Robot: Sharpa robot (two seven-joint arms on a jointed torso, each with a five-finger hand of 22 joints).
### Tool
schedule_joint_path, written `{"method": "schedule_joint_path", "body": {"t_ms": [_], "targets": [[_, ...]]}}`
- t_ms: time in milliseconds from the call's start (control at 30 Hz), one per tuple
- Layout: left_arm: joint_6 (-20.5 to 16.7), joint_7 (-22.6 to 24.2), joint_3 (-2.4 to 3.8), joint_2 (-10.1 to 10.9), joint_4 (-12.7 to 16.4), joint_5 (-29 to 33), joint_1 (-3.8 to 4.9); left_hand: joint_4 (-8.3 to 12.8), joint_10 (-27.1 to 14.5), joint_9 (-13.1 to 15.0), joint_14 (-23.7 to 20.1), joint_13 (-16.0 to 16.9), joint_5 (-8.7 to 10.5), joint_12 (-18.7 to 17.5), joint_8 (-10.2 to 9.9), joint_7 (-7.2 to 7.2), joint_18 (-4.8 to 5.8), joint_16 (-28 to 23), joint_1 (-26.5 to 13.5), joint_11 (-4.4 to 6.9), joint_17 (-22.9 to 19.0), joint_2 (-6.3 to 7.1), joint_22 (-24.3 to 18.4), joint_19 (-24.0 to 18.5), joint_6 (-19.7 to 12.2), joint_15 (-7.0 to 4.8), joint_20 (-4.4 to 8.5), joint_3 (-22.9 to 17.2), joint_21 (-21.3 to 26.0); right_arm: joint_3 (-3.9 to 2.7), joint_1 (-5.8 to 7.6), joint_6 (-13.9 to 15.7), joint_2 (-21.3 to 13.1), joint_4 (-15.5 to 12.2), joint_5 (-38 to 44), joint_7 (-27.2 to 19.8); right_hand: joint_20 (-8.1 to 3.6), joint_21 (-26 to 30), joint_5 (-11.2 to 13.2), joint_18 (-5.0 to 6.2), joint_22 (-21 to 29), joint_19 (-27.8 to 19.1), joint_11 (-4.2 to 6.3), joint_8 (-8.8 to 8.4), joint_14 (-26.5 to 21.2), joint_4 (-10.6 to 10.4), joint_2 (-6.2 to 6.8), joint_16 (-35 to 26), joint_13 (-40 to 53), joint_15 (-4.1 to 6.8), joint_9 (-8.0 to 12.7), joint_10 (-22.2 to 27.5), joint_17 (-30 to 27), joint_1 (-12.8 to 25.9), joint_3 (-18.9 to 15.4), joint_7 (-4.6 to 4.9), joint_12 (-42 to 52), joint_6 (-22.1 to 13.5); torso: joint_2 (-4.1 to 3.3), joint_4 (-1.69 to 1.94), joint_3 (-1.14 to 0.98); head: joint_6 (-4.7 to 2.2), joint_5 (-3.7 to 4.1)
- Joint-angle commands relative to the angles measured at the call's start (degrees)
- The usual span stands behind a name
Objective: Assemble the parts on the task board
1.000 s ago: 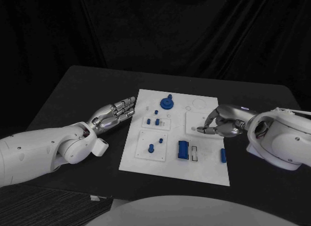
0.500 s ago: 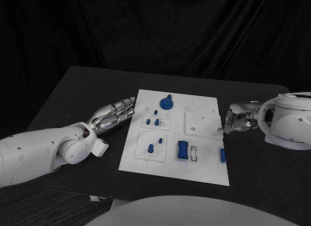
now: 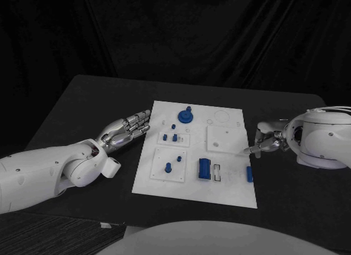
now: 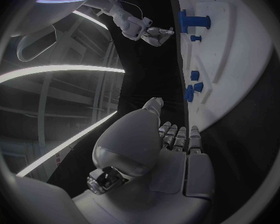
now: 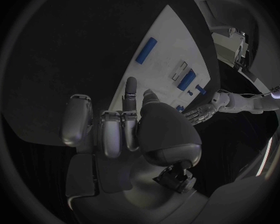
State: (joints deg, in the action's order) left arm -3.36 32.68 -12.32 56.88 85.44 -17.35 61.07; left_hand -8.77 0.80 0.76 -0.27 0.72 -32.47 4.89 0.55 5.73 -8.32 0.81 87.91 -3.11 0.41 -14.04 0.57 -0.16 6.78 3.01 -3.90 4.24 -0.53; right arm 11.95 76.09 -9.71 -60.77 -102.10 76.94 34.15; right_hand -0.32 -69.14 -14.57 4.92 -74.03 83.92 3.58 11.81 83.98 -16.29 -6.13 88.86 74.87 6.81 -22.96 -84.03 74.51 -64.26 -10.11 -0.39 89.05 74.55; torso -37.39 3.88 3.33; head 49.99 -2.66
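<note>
I see the task board mid-counter, bare surface on both sides. Left hand lies spread, empty, beside its left edge. Right hand, off the right edge, is curled, holding nothing.

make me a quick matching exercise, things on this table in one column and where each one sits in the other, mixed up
Things:
1. left hand
2. right hand
3. round blue knob part
4. loose blue bar

Places:
A. far end of the task board
B. off the board's right edge
C. near right of the board
D. off the board's left edge

Pairs: 1-D, 2-B, 3-A, 4-C
</note>
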Motion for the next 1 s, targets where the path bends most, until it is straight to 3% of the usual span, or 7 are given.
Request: {"method": "schedule_joint_path", "body": {"t_ms": [33, 633, 1000], "targets": [[0.29, 0.95, 0.05, -0.03, 0.16, 0.25, -0.06, 0.17, -0.24, 0.49, 0.27, 0.40, -0.78, 1.45, 0.74, 0.16, 3.98, -0.81, 0.34, -0.73, -0.41, -0.04, -0.57, 0.16, 0.73, 0.81, -0.26, -0.74, 0.53, 0.00, -0.81, -0.33, 0.13, 0.24, -1.58, 1.58, -0.32, 1.54, 1.16, -0.58, -10.17, 0.68, 0.41, -1.16, 6.02, -0.31, -0.29, 1.14, 15.13, 0.33, 0.83, -5.97, 15.49, 1.94, 0.20, 0.07, 0.95, 1.18, 0.08, 0.00, -0.04, 0.01, -0.16], [0.24, 0.86, 0.05, -0.08, 0.10, 0.25, -0.06, 0.29, -0.19, 0.50, 0.27, 0.42, -0.80, 1.55, 0.76, 0.34, 3.96, -0.81, 0.28, -0.92, -0.41, 0.00, -0.57, 0.16, 0.88, 0.81, -0.27, -0.87, 0.53, 0.00, -3.08, -1.27, 0.45, 0.69, -3.38, 1.93, -0.23, 2.74, 1.37, -0.38, -9.87, 0.41, 0.14, -2.59, 6.02, -0.12, -0.31, 1.14, 15.13, 0.13, 1.64, -5.97, 15.49, 2.84, -0.04, 0.48, 0.95, 0.14, 0.06, -0.02, -0.05, 0.01, 0.24], [0.32, 0.76, 0.05, -0.16, 0.05, 0.25, -0.06, 0.33, -0.18, 0.50, 0.27, 0.42, -0.80, 1.56, 0.76, 0.41, 3.96, -0.81, 0.26, -0.98, -0.41, 0.02, -0.57, 0.16, 0.86, 0.82, -0.27, -0.92, 0.53, 0.01, -3.69, -1.92, 0.58, 0.76, -3.43, 2.03, -0.14, 4.06, 1.16, -0.15, -9.52, 0.11, 0.04, -3.00, 6.02, 0.10, -0.27, 1.14, 15.13, 0.03, 1.88, -5.97, 15.49, 2.60, 0.07, 0.59, 0.95, -0.09, 0.05, 0.00, -0.03, 0.01, 0.39]]}}
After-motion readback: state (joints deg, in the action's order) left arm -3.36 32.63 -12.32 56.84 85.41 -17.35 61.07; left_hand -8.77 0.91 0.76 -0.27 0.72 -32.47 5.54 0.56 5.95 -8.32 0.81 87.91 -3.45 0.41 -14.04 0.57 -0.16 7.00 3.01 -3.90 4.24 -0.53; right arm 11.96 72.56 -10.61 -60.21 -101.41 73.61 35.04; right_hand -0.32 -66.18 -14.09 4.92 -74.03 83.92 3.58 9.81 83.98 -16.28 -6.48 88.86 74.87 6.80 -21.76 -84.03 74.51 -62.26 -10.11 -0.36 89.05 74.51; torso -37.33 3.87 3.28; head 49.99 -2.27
